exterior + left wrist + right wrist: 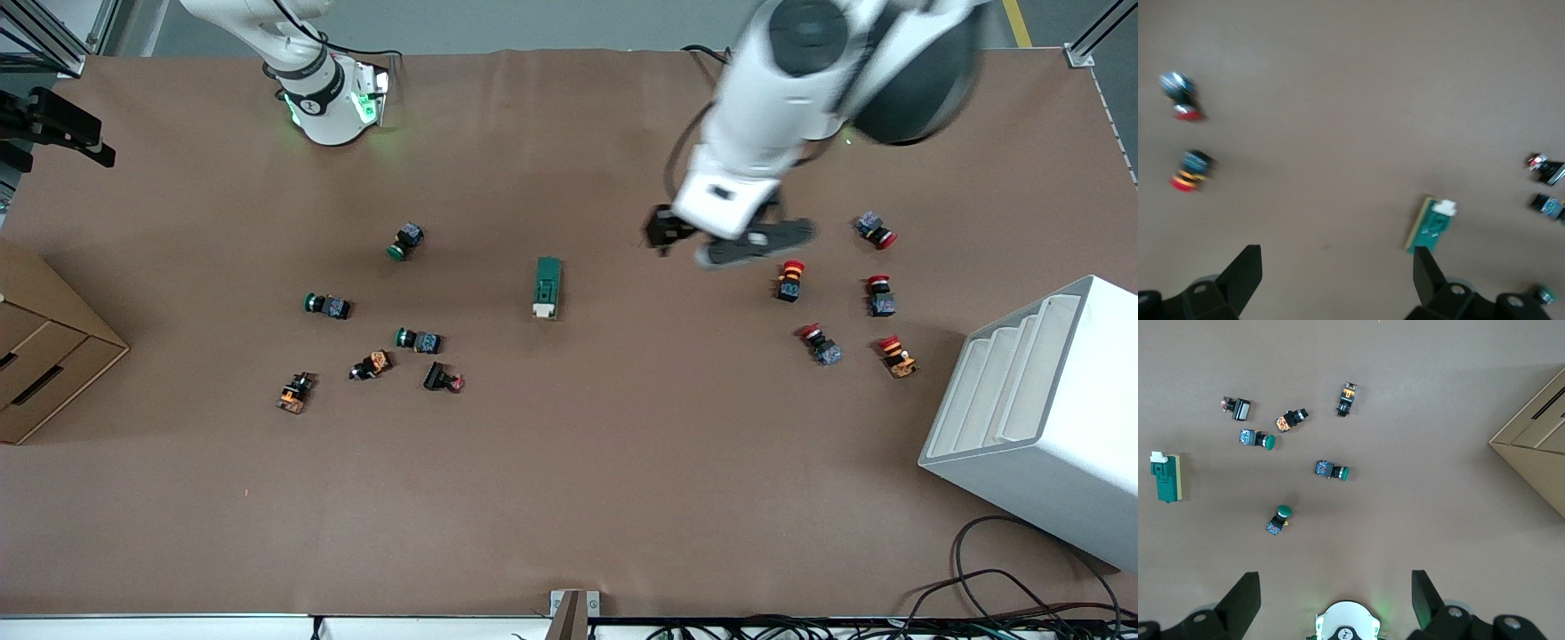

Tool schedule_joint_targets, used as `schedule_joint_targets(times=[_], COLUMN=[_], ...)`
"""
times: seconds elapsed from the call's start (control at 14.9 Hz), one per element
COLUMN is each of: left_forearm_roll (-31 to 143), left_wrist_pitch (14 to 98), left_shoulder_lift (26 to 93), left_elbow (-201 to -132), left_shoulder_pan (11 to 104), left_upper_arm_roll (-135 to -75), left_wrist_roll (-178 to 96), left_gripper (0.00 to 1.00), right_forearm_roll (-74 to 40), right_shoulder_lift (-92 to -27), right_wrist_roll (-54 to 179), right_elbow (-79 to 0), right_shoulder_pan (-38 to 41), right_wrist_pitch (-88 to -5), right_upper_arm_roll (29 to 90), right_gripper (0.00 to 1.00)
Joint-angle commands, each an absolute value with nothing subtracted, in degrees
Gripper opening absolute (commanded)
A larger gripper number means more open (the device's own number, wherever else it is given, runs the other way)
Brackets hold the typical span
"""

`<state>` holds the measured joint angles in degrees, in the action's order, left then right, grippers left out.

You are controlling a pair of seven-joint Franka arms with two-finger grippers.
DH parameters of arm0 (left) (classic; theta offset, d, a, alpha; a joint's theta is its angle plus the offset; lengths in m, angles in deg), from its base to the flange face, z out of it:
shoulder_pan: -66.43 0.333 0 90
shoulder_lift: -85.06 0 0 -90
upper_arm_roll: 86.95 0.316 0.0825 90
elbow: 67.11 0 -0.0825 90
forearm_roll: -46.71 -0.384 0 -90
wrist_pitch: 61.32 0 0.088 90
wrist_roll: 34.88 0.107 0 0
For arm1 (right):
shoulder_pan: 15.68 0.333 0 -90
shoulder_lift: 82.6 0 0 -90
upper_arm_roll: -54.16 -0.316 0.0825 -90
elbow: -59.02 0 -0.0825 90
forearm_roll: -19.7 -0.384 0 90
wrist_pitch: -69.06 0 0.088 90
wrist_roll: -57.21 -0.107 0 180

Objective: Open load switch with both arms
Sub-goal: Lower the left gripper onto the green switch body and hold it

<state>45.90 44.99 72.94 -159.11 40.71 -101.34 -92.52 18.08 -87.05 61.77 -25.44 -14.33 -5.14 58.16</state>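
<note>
Covering the whole desk (622,480) is a plain matte brown sheet, with grey floor showing along the 12 o'clock edge of the front view. The small dark-green rectangular load switch (548,287) (1431,225) (1166,477), white lever end nearest the front camera, lies flat near the desk's middle. Round green-capped push buttons (324,305) are scattered at its 9 o'clock and red-capped push buttons (789,279) at its 3 o'clock. The left end effector (711,242) (1335,280) hangs over bare desk between the switch and the red buttons, fingers apart. The right end effector (1335,600) hovers well to the side of its own green-lit base (1346,623), fingers apart. A tan cardboard drawer box (44,356) sits at the right arm's end and a white stepped rack (1040,400) at the left arm's.
</note>
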Motion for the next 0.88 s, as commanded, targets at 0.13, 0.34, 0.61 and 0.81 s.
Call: schedule_joint_targets(times=[0.13,0.34,0.61,0.81], left_forearm_roll=[33.81,25.03,10.19,1.64], left_wrist_pitch=[54.76,58.90,59.00,59.09], left_shoulder_lift=[63.90,58.63,52.56,48.69], left_elbow=[-159.05,-159.14,-160.36,-160.80], left_shoulder_pan=[28.57,23.20,16.96,13.35], left_upper_arm_roll=[-101.10,-101.10,-101.10,-101.37], left_wrist_roll=[-113.84,-123.71,-136.00,-145.15], left_gripper=[1.00,1.00,1.00,0.99], right_forearm_roll=[18.21,19.61,19.70,19.79], right_shoulder_lift=[-88.40,-88.32,-87.79,-85.69], right_wrist_roll=[62.04,61.78,61.69,61.52], right_elbow=[-26.23,-25.53,-25.26,-25.26], right_shoulder_pan=[-14.18,-12.78,-13.30,-13.66], right_wrist_pitch=[-5.03,-5.21,-5.30,-5.74], right_upper_arm_roll=[57.94,58.02,58.20,58.38], right_gripper=[1.00,1.00,1.00,1.00])
